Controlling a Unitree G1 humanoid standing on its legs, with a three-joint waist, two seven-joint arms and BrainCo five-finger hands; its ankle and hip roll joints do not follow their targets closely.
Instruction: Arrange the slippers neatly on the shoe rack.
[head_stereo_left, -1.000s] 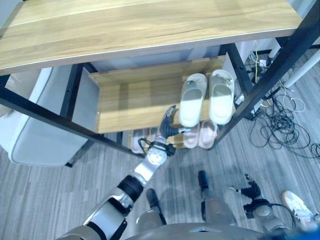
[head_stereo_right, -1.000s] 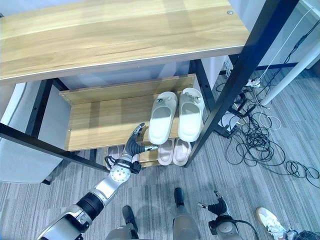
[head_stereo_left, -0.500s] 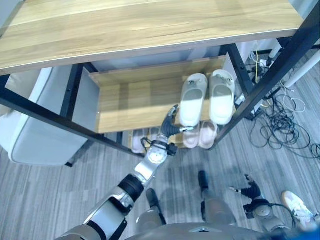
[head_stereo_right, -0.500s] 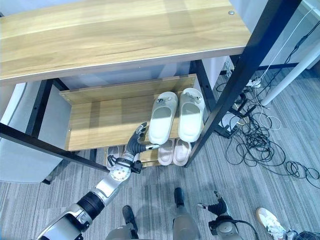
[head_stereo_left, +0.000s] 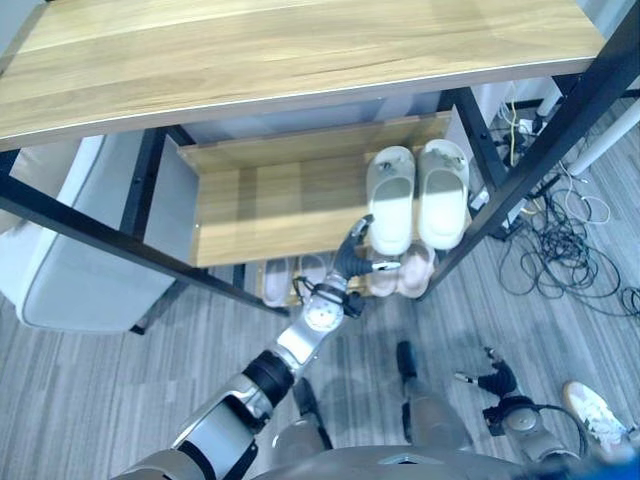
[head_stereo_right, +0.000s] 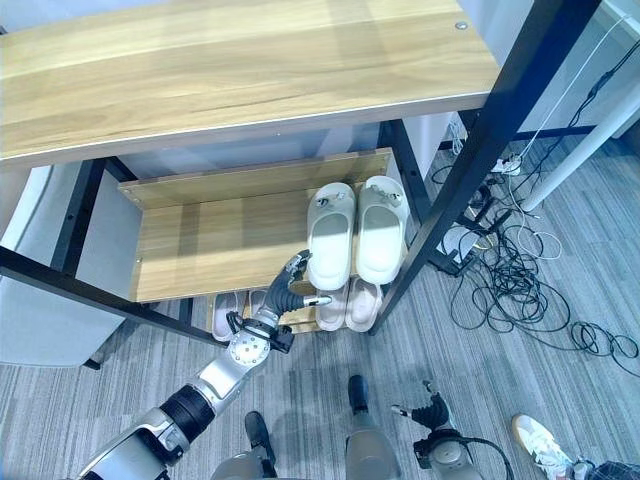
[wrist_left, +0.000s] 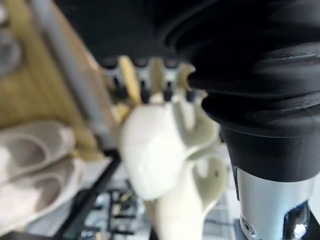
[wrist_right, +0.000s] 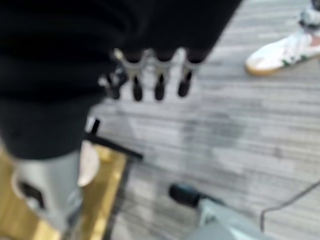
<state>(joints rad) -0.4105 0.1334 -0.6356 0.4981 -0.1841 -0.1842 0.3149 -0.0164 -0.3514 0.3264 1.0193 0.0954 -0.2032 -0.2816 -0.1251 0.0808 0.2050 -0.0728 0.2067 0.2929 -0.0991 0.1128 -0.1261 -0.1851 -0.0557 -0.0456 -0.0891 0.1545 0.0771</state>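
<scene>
Nearest the robot, the right hand (head_stereo_left: 497, 383) hung low over the grey floor (head_stereo_left: 120, 380) with its fingers (wrist_right: 159, 82) straight and relaxed, holding nothing; a person's white shoe (head_stereo_left: 598, 408) lay on the floor to its right. Beyond it, the left hand (head_stereo_right: 292, 291) reached to the near edge of the middle shelf (head_stereo_right: 220, 235) of the shoe rack (head_stereo_right: 450, 190); its fingers (wrist_left: 142, 90) extended roughly straight against the heel end of the left cream slipper (head_stereo_right: 331, 233), with no curl visible around it, so the hand was judged to be pushing rather than gripping. The left cream slipper lay just beside the right cream slipper (head_stereo_right: 381, 228), both pointing toward the far side of the shelf, roughly parallel, with heels close to level at the shelf's near edge. On the bottom shelf, a pink pair (head_stereo_right: 350, 303) lay below the cream pair, and a second pale pair (head_stereo_right: 232, 303) lay further left. The task was judged nearly complete: the cream pair was on the shelf and aligned, and what remained was at most a final nudge and withdrawal of the left hand. The top shelf (head_stereo_right: 240, 75) carried no items. No brand, label or legible writing could be read on any slipper or on the rack.
</scene>
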